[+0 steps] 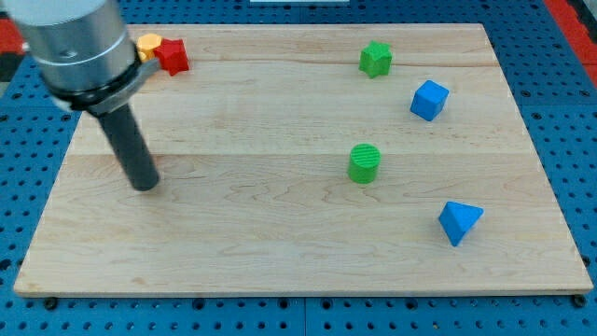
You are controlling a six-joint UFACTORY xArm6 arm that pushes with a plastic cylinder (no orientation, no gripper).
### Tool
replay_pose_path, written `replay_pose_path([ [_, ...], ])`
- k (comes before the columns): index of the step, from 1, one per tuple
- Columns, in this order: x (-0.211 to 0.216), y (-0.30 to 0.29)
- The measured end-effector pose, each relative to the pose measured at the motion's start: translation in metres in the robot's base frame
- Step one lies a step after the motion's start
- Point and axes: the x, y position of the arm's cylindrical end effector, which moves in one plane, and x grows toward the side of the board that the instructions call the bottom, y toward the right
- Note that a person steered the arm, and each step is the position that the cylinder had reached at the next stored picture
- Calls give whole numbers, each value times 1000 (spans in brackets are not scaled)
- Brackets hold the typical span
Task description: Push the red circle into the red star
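Note:
The red star (172, 56) lies at the view's top left of the wooden board, touching a yellow block (147, 44) on its left. The red circle does not show; the arm's grey body covers the top left corner. My tip (145, 184) rests on the board at the left, well below the red star and apart from every block.
A green star (376, 59) and a blue cube (429, 100) sit at the top right. A green cylinder (364, 163) stands right of centre. A blue triangular block (459, 222) lies at the lower right. The board (280, 243) sits on a blue pegboard.

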Motion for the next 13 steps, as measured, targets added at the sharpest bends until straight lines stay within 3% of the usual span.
replay_pose_path([
  [1, -22, -22],
  [3, -42, 29],
  [5, -68, -18],
  [9, -145, -23],
  [12, -169, 12],
  [13, -149, 41],
])
